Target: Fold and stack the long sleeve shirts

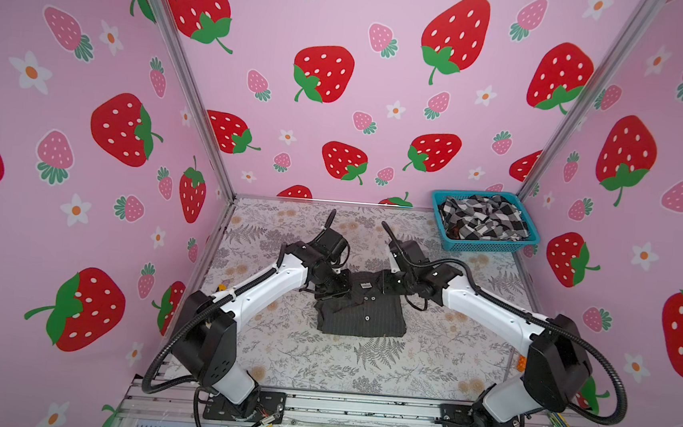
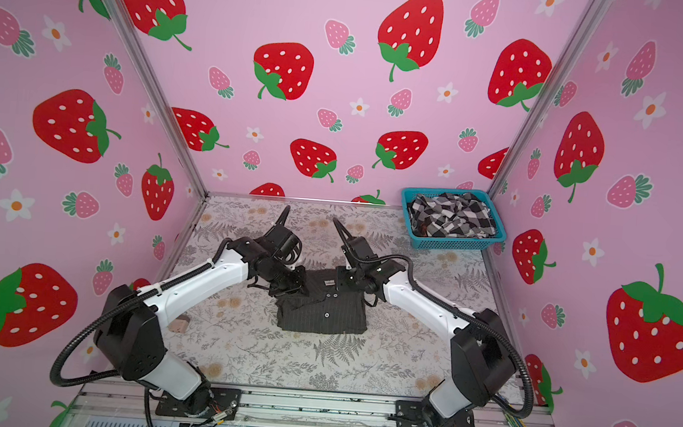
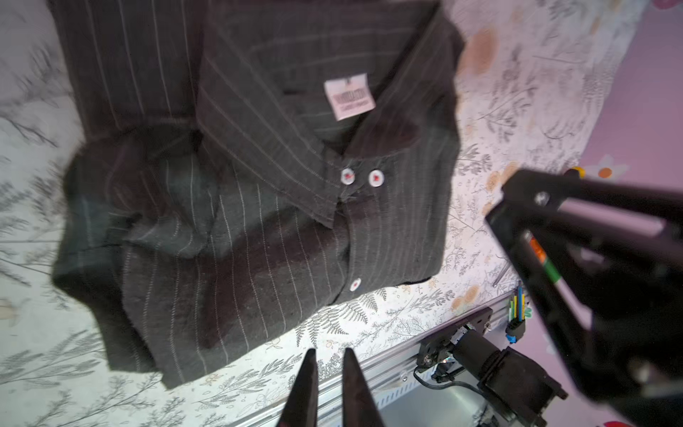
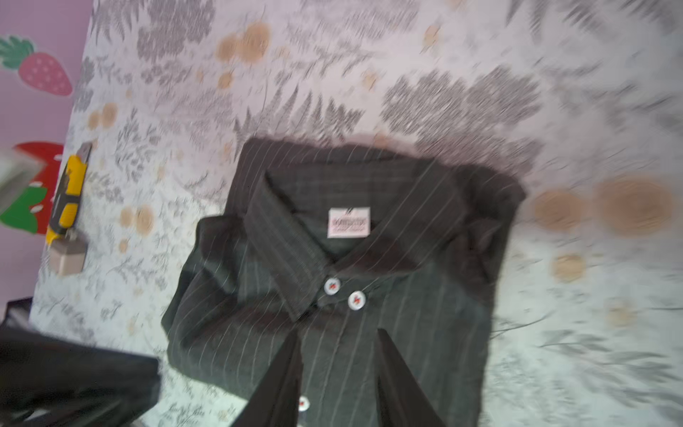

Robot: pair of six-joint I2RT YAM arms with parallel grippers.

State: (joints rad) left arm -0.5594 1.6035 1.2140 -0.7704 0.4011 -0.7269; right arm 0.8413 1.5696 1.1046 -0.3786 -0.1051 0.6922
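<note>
We see the folded pinstriped shirt (image 1: 359, 312) on the table (image 1: 361, 366), and the checked shirt (image 1: 483, 219) in the blue basket (image 1: 491, 247).
The right wrist view alone plainly shows a yellow knife (image 4: 68, 192); the left gripper (image 3: 329, 351) has its fingers together, the right gripper (image 4: 339, 332) has them apart above the shirt.

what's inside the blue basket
A crumpled black-and-white checked shirt fills the blue basket. Whether anything lies under it cannot be seen; the cloth covers the basket's floor.
</note>
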